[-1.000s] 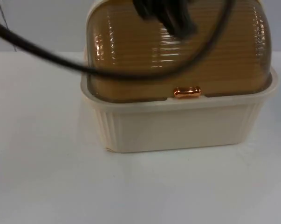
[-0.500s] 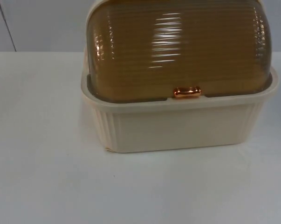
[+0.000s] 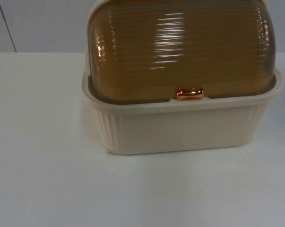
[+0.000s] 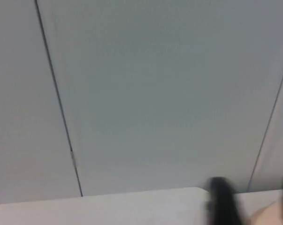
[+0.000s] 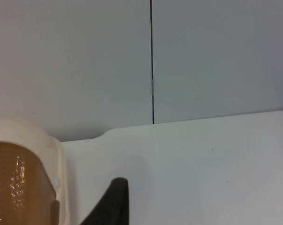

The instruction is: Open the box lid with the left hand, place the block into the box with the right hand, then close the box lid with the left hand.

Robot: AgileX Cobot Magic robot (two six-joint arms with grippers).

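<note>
The cream box (image 3: 180, 125) sits on the white table (image 3: 47, 189), its ribbed front wall nearest the top camera. Just above that wall, at the middle of the rim, the copper handle (image 3: 190, 93) rests against the rim, and the amber domed lid (image 3: 180, 47) behind it is fully down. The block cannot be made out anywhere; through the tinted lid nothing can be told.

With the lid shut and both arms drawn away from the box, the task looks either finished or not begun; the frames cannot settle which. If unopened, the next move calls for the left gripper (image 4: 251, 204) to reach the handle and lift. Its jaws are partly open; no spread can be told for the right gripper (image 5: 114, 206), which hangs beside the box's end, facing the grey partition wall (image 5: 216, 56) beyond.
</note>
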